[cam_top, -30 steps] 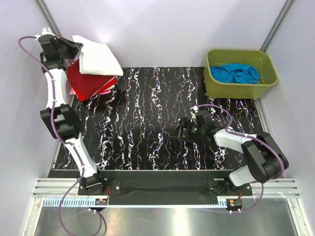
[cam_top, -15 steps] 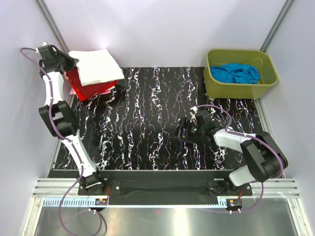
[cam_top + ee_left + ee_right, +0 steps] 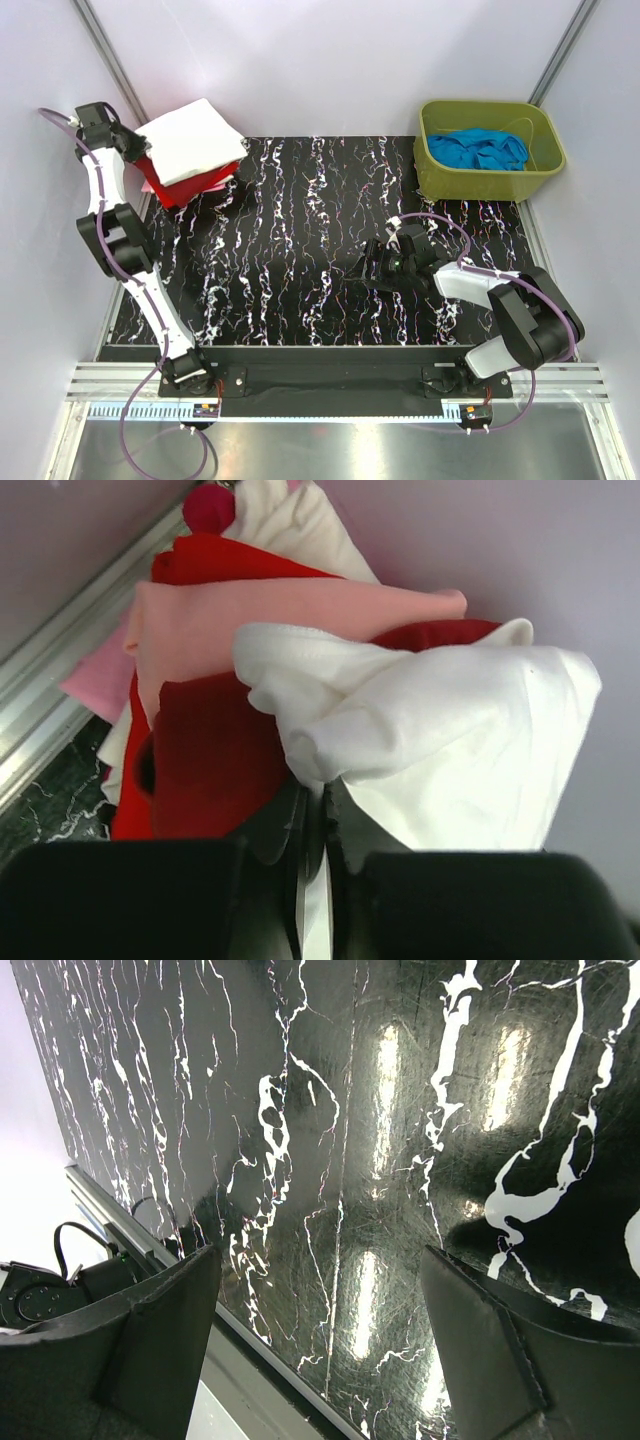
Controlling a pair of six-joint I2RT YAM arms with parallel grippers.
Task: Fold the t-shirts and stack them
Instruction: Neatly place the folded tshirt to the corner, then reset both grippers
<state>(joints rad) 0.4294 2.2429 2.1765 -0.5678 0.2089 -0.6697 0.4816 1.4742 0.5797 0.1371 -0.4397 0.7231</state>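
White tee (image 3: pixel 190 140) lowered; bin (image 3: pixel 470 186) holds blue cloth (image 3: pixel 485 150)

We find the overhead view bright and even, lit from above and sharp, with short soft shadows on the table (image 3: pixel 300 250). In the right wrist view, lamp glare streaks the table from 1 to 6 o'clock, and the right gripper (image 3: pixel 320 1260) is blurred. In the left wrist view the white t-shirt (image 3: pixel 450 730) nearly bleaches out, and the left gripper (image 3: pixel 315 810) at 6 o'clock is dark and unfocused.

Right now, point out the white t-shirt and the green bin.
white t-shirt (image 3: pixel 192 140), top view, folded top face.
green bin (image 3: pixel 470 186), top view, front wall.
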